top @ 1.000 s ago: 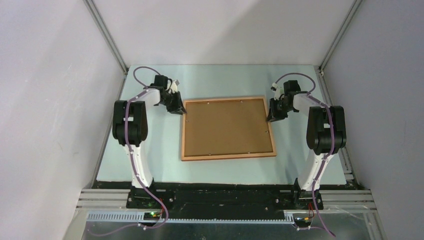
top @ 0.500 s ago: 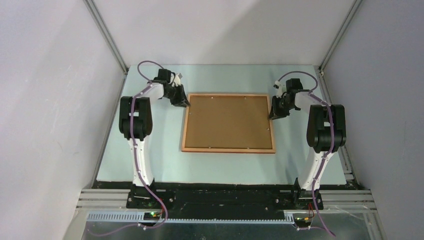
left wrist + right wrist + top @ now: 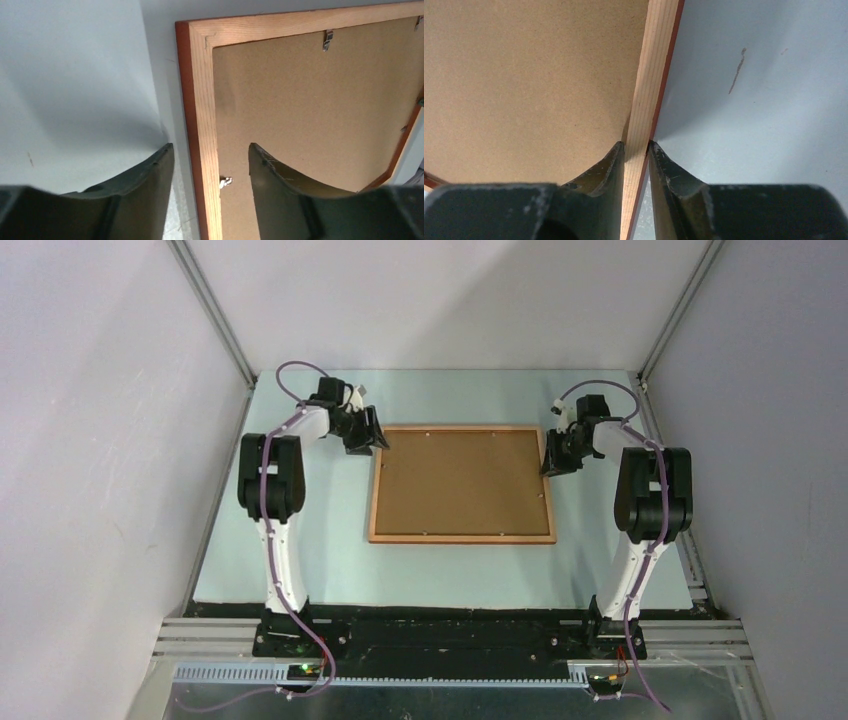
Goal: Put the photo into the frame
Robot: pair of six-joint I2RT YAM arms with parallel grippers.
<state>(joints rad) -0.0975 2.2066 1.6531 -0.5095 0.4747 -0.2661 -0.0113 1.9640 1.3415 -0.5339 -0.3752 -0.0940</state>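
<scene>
The frame [image 3: 462,537] lies back-up on the table, a thin orange-brown wooden rectangle. The plain brown backing board [image 3: 462,482] fills it, held by small metal clips [image 3: 327,40]. My left gripper [image 3: 373,440] is open. Its jaws straddle the frame's left rail [image 3: 202,100] near the far left corner without touching it. My right gripper [image 3: 550,462] is shut on the frame's right rail [image 3: 655,65], one finger on the board side [image 3: 524,75] and one outside. The photo is not in view.
The pale blue table top [image 3: 300,540] is bounded by grey walls left, right and behind. Metal rails run along the near edge by the arm bases. A dark streak [image 3: 737,70] marks the table right of the frame.
The frame has gone from skewed to square and shifted slightly right. My left gripper's jaws have come apart off the left rail. My right gripper has kept its hold.
</scene>
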